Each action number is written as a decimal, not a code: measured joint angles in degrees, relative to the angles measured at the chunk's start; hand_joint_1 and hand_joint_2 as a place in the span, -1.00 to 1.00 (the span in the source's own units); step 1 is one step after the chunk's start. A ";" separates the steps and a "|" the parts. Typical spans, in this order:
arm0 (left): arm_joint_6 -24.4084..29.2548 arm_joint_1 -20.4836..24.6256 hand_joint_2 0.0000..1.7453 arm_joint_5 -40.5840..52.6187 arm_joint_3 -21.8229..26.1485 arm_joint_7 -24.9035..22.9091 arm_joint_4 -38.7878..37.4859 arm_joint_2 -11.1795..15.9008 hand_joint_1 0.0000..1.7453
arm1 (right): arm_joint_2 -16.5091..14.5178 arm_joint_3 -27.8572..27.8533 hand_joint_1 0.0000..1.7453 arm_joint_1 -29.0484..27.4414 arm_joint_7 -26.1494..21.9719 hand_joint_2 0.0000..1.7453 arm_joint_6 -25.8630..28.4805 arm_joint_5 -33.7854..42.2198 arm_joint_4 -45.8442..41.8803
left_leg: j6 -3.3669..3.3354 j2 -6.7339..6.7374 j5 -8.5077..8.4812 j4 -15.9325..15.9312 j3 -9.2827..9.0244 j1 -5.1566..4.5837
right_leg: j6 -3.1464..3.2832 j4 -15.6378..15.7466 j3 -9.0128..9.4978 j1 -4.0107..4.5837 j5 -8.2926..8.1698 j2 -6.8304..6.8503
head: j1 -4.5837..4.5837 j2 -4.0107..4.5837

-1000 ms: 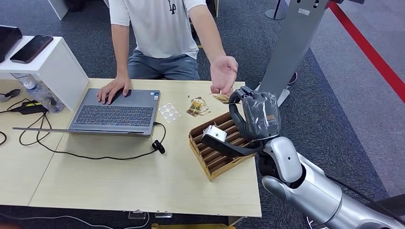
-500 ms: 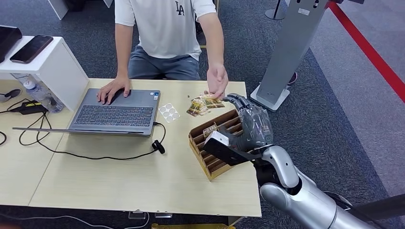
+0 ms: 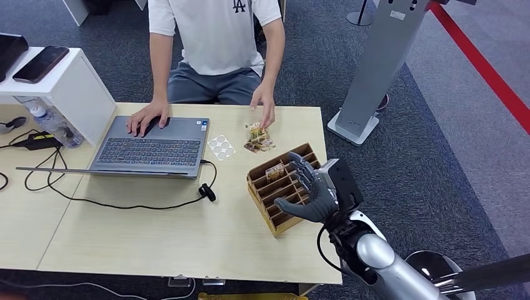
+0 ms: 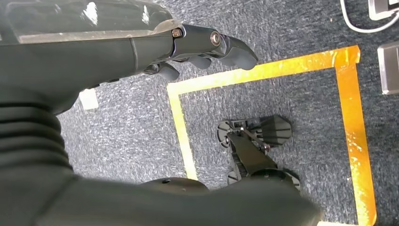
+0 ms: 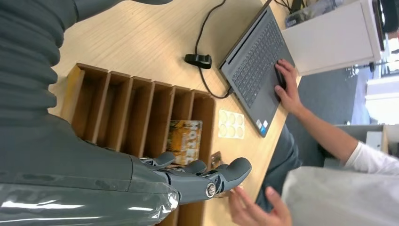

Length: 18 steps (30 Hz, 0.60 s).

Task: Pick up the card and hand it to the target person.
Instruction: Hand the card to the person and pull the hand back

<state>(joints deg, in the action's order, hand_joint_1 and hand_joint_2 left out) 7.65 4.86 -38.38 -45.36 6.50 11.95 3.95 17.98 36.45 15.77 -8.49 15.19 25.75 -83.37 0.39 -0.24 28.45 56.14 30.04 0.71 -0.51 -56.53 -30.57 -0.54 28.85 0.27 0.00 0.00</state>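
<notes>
Light wooden tabletop (image 3: 156,237); open grey laptop (image 3: 150,149) near the far edge, a person's hand (image 3: 149,116) resting on its corner; white sheet of round stickers (image 3: 221,147) just beside the laptop; small pile of gold and brown cards (image 3: 259,139) next to that, a person's other hand (image 3: 265,111) touching the pile; brown wooden rack (image 3: 281,187) with many slots near the right edge, one card (image 3: 275,172) standing in a slot; black cable (image 3: 125,203) curling across the middle, ending in a small black clip (image 3: 207,191); white box (image 3: 69,84) on the far left, plastic bottle (image 3: 50,122) lying beside it; black wires (image 3: 25,140) at the left edge.
</notes>
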 joint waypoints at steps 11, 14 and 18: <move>0.64 0.05 -1.00 -0.89 -1.24 0.83 0.04 -0.20 -1.00 | 0.25 -4.61 -1.00 -5.91 -1.63 1.00 5.43 -5.70 -4.53 | 0.00 -0.02 0.01 0.03 0.04 -0.02 | 0.00 -0.05 -0.06 -0.02 0.02 0.02 | 0.00 0.00; 0.59 0.08 -1.00 -0.78 -1.76 0.98 0.02 -0.17 -1.00 | 0.38 -6.60 -1.00 -7.70 -2.14 1.00 6.84 -6.98 -6.43 | 0.00 -0.03 0.02 0.07 0.06 -0.03 | -0.01 -0.09 -0.08 -0.03 0.04 0.03 | 0.00 0.00; 0.73 0.13 -1.00 -0.92 -2.46 0.91 0.00 -0.19 -1.00 | 0.06 -9.71 -1.00 -9.61 -3.25 1.00 8.31 -8.92 -8.48 | -0.01 -0.02 0.01 0.07 0.09 -0.04 | 0.00 -0.10 -0.11 -0.04 0.03 0.03 | 0.00 0.00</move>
<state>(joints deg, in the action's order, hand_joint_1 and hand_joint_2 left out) 8.38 5.00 -39.30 -47.83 7.41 11.96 3.75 18.04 26.74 6.17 -11.74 23.50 16.83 -91.85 0.38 -0.26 28.46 56.20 30.13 0.67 -0.50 -56.62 -30.69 -0.58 28.88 0.29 0.00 0.00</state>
